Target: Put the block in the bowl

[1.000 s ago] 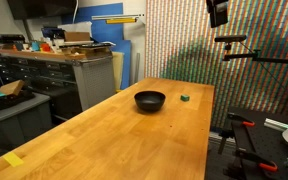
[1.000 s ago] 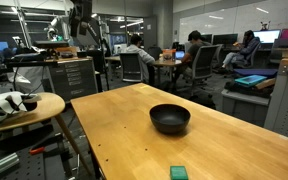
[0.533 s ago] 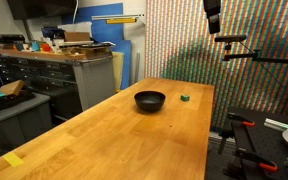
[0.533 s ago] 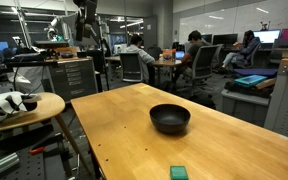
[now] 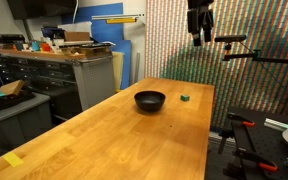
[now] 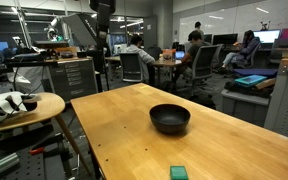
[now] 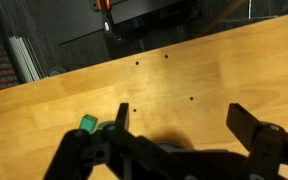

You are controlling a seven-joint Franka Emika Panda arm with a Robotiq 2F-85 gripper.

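Note:
The tiny green block [image 5: 185, 98] lies on the wooden table [image 5: 134, 135], just beside the black glossy bowl [image 5: 150, 100]. In the other exterior view the bowl [image 6: 170, 118] stands mid-table and the block [image 6: 179, 172] is near the bottom edge. My gripper [image 5: 199, 30] hangs high above the far end of the table, well above both; it also shows at the top of an exterior view [image 6: 104, 14]. In the wrist view the gripper [image 7: 184, 122] is open and empty, with the block [image 7: 87, 124] far below, beside one finger.
A yellow tape mark [image 5: 14, 159] sits on the near table corner. Grey cabinets [image 5: 69, 75] stand beyond the table's side. A round side table [image 6: 24, 108] with a white object stands near the table. People sit at desks [image 6: 184, 55] behind. A camera stand [image 5: 254, 55] stands by the striped wall.
My gripper has moved sideways from beyond the table edge to above the table's far end and come down a little. The block and bowl have not moved.

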